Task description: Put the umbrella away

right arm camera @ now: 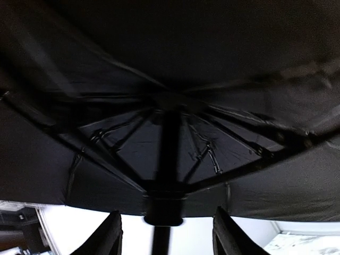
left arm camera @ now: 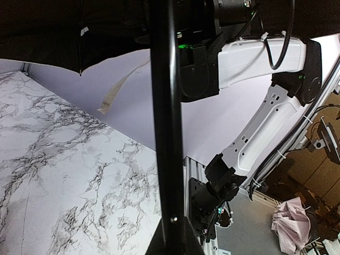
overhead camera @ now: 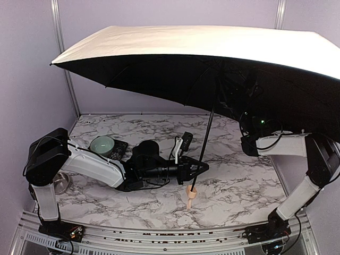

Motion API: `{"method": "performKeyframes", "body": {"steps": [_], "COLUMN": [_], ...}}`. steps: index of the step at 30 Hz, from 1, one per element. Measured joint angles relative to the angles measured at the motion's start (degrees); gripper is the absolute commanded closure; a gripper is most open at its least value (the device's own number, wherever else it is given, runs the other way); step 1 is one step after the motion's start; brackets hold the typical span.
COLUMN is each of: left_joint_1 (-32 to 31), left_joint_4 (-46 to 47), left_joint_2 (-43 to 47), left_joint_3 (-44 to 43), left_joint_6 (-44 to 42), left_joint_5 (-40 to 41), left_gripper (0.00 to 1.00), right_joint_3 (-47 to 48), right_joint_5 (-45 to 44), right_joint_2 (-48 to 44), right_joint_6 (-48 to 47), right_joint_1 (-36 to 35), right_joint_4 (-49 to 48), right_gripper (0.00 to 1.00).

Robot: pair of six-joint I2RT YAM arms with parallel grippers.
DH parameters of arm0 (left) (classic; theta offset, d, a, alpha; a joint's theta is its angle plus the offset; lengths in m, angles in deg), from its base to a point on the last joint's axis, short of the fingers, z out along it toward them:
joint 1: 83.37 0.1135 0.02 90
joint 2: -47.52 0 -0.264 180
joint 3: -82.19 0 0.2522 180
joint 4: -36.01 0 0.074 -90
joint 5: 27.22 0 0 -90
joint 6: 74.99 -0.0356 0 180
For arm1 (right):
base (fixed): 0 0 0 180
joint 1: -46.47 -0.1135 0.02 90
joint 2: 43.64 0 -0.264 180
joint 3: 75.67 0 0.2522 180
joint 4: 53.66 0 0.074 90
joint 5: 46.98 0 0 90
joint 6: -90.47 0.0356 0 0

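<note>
Top external | umbrella (overhead camera: 202,45) open, spread at 12 o'clock over table (overhead camera: 239,186) | left gripper (overhead camera: 195,171) clamped on shaft (overhead camera: 208,133) just above handle (overhead camera: 190,195), 6 o'clock | right gripper (right arm camera: 167,213) jaws apart, astride shaft under fabric.

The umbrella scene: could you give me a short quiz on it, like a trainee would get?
1. True or false: the umbrella is folded shut.
2. Which tool grips the shaft just above the tan handle: A left, B right, C neither?
3. Fill in: the right tool stands ____, one finger each side of the shaft.

Key: 1 false, it is spread open. 2 A, the left tool. 3 open.
</note>
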Motion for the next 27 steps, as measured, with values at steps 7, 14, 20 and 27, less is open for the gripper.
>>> {"method": "performKeyframes", "body": {"steps": [7, 14, 20, 27], "left_joint_1": [-0.11, -0.09, -0.09, -0.09], "left_joint_4": [0.28, 1.09, 1.86, 2.36], "left_joint_2": [0.00, 0.00, 0.00, 0.00], "left_joint_3": [0.00, 0.00, 0.00, 0.00], "left_joint_6": [0.70, 0.96, 0.83, 0.55], "left_joint_5": [-0.20, -0.20, -0.35, -0.42], "left_gripper": [1.00, 1.00, 1.00, 1.00], "right_joint_3": [0.48, 1.53, 2.14, 2.43], "right_joint_5": [-3.10, -3.96, -3.82, -3.82], "right_joint_2": [3.21, 3.52, 3.34, 3.06], "right_joint_6": [5.16, 3.87, 1.79, -0.55], "right_joint_1": [-1.44, -1.99, -2.12, -2.36], "right_joint_4": [-0.48, -0.44, -0.15, -0.20], "right_gripper": [0.55, 0.52, 0.39, 0.36]}}
